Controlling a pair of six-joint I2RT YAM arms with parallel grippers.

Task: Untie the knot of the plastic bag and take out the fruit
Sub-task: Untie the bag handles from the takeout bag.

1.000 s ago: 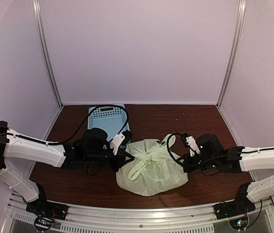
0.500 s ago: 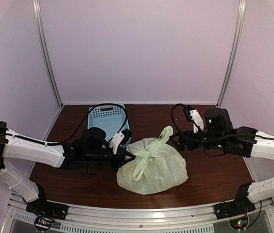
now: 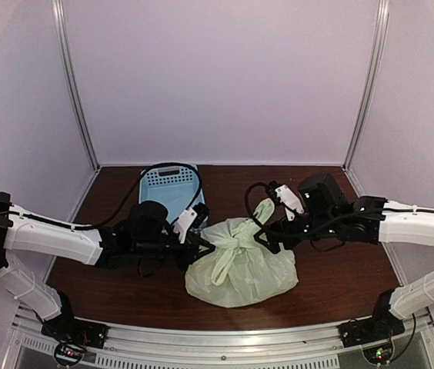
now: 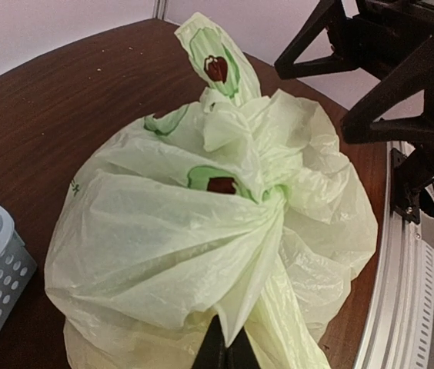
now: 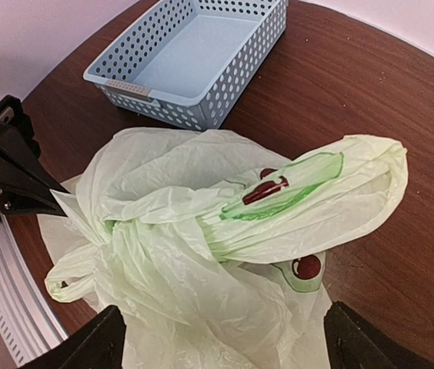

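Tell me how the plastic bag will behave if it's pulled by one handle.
The plastic bag looks thin and crinkled, so it will likely stretch and fold rather than lift stiffly. Its rounded bulge suggests weight inside, so the bottom should sag. With the left gripper pinching a fold, it probably won't slide.

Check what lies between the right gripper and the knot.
Only crumpled folds of the plastic bag. The right wrist view shows the right gripper, jaws open, hanging over the bag, with the knot beyond those folds.
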